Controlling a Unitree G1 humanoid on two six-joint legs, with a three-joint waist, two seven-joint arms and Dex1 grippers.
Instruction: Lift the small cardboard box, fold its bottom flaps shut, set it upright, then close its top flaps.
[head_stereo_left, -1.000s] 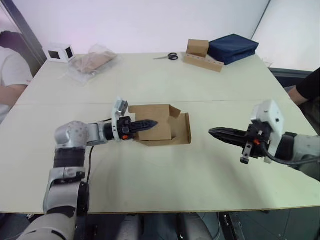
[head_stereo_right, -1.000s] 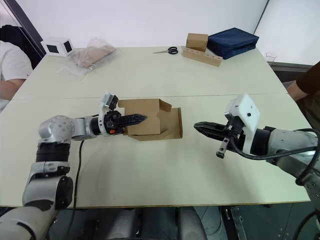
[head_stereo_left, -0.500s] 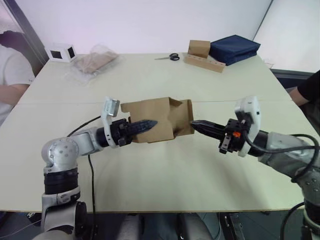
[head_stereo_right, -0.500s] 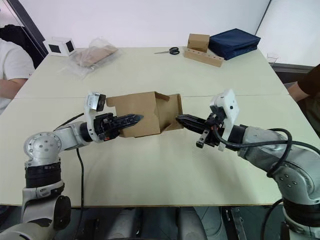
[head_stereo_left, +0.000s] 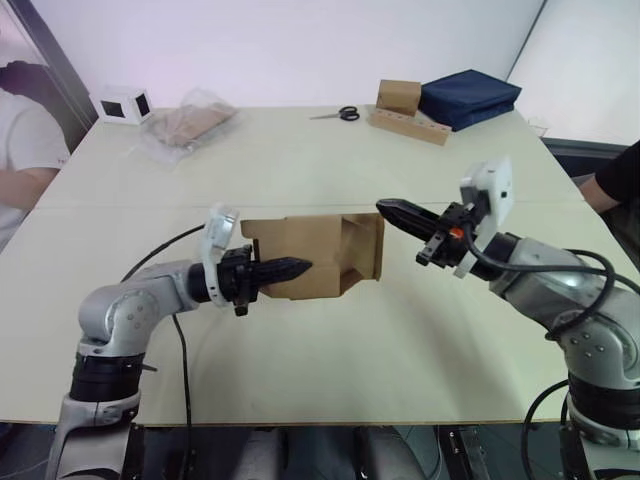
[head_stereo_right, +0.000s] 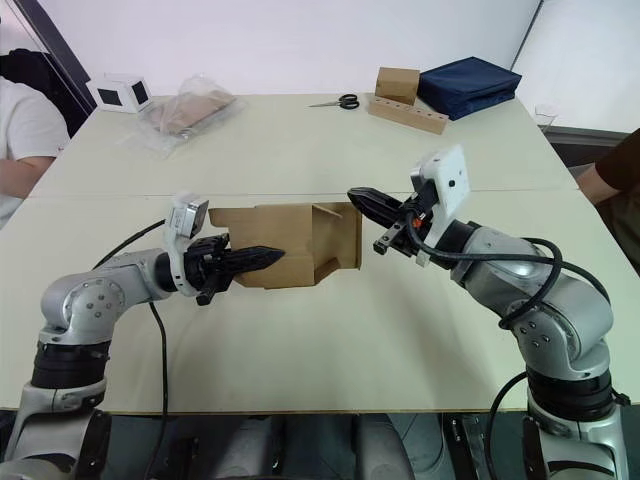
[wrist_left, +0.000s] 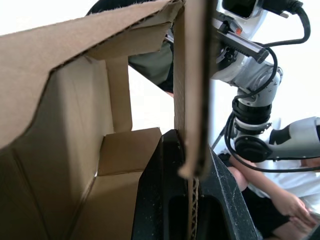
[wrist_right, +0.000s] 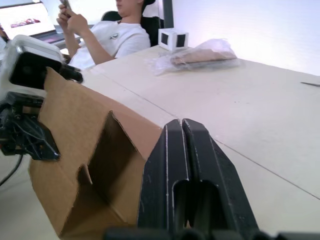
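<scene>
While the left end effector (head_stereo_left: 290, 267) is clamped on one thin wall of the small plain brown cardboard box (head_stereo_left: 312, 255), the box is held just above the middle of the pale cream counter (head_stereo_left: 330, 360), lying on its side with its open end turned toward the robot's right. From the left wrist view the cardboard wall (wrist_left: 191, 100) sits pinched between the two black fingers (wrist_left: 152, 200), and the inside of the box is hollow with a short inner flap (wrist_left: 127, 150) folded across. One brown flap (head_stereo_left: 368, 248) stands out at the open end, facing the right end effector (head_stereo_left: 392, 210). That one hovers just beside the flap's upper edge, its two fingers pressed together on nothing; whether it touches the cardboard cannot be told.

Along the far edge of the counter, well apart from the held box, lie a white cube with dark windows (head_stereo_left: 122, 104), a clear plastic bag of brown pieces (head_stereo_left: 185, 122), black-handled scissors (head_stereo_left: 338, 114), a blockier brown box on a long flat cardboard slab (head_stereo_left: 403, 108) and a folded navy blue cloth case (head_stereo_left: 470, 96). A person in a white shirt (wrist_right: 112, 37) sits at the counter's left end.
</scene>
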